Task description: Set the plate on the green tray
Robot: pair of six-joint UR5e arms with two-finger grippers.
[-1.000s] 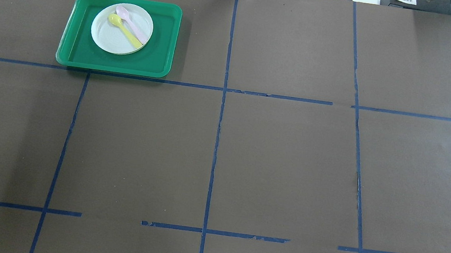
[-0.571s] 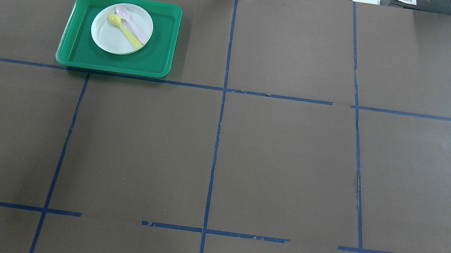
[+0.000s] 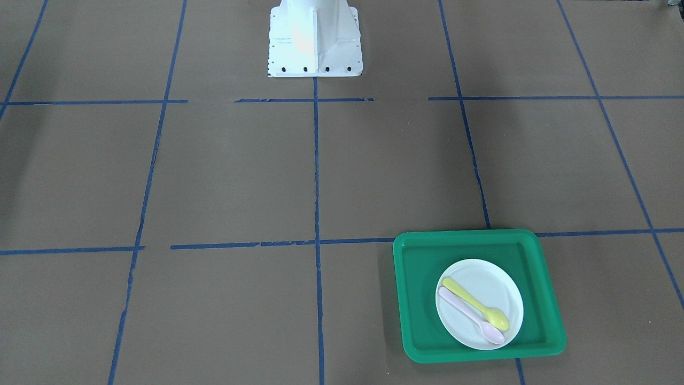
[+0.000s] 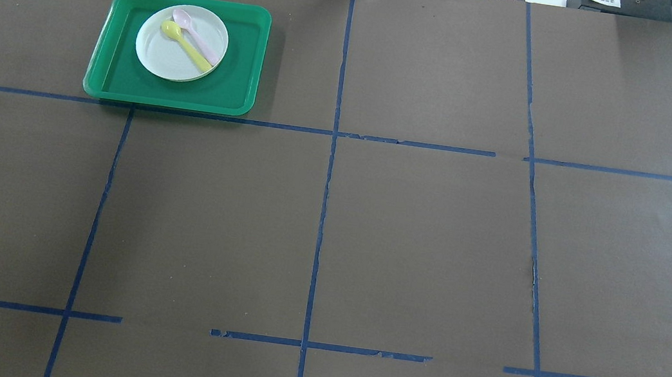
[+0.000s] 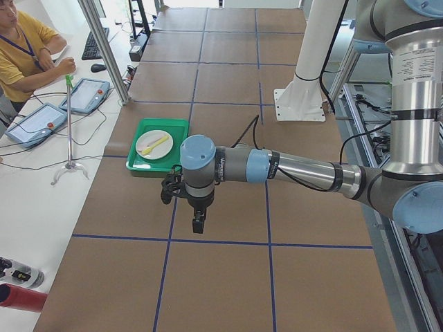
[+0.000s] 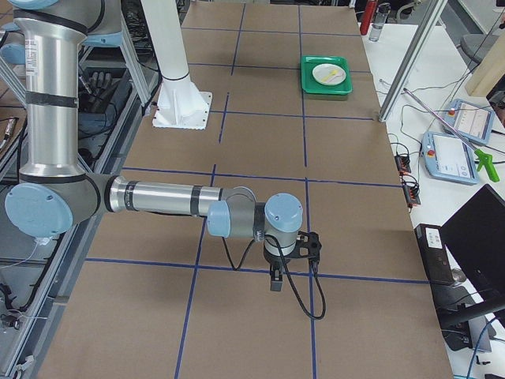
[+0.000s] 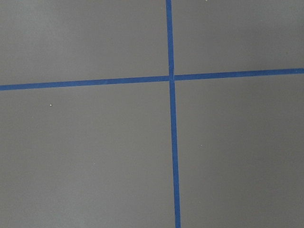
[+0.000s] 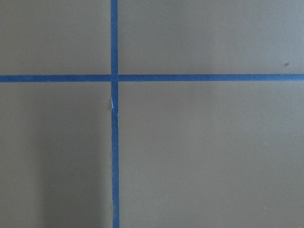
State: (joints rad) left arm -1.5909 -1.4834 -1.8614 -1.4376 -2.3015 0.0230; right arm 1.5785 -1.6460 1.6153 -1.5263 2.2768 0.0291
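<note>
The white plate (image 4: 179,61) lies inside the green tray (image 4: 123,79) at the far left of the table, with a yellow spoon (image 4: 186,44) and a pink spoon (image 4: 199,41) on it. The front-facing view shows the plate (image 3: 491,283) on the tray (image 3: 422,267) too. My left gripper (image 5: 198,225) shows only in the exterior left view, hanging above the table short of the tray (image 5: 138,164); I cannot tell if it is open or shut. My right gripper (image 6: 275,283) shows only in the exterior right view, far from the tray (image 6: 312,85); I cannot tell its state.
The brown table cover carries a grid of blue tape lines (image 4: 323,213). The robot's white base (image 3: 314,37) stands at the near edge. An operator (image 5: 24,48) sits beside control tablets (image 5: 86,93) and a grabber stick (image 5: 69,124).
</note>
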